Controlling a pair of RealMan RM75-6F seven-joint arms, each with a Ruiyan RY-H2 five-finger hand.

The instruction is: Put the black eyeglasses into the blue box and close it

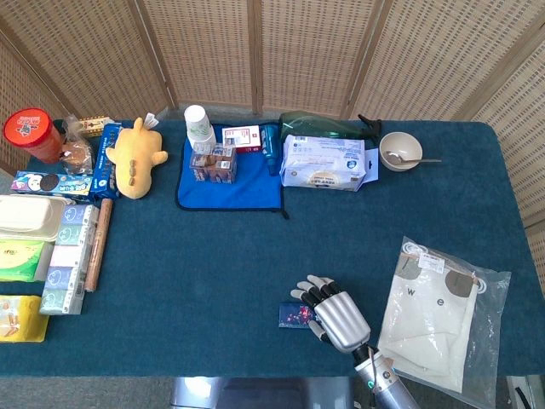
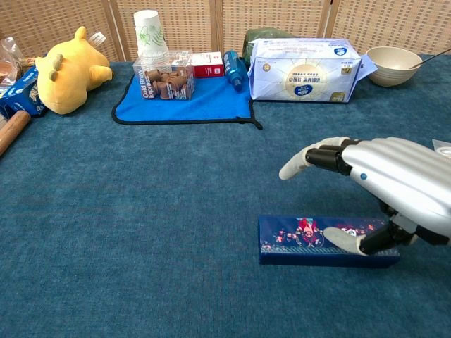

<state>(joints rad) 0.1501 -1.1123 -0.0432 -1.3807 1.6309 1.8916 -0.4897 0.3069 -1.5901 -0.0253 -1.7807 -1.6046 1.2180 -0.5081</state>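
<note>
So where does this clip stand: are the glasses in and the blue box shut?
The flat rectangular blue box lies shut on the teal tablecloth, and no black eyeglasses show in either view, so whether they are inside cannot be told. The right hand hovers over the box's right end, thumb at its top, fingers spread above, holding nothing. Nothing left shows.

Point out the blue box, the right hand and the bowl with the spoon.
blue box (image 2: 296, 241): chest view, patterned lid left of the thumb.
right hand (image 2: 394, 183): chest view, silver back of the hand.
bowl (image 1: 400, 146): head view, its rim; spoon handle sticks out rightward.
</note>
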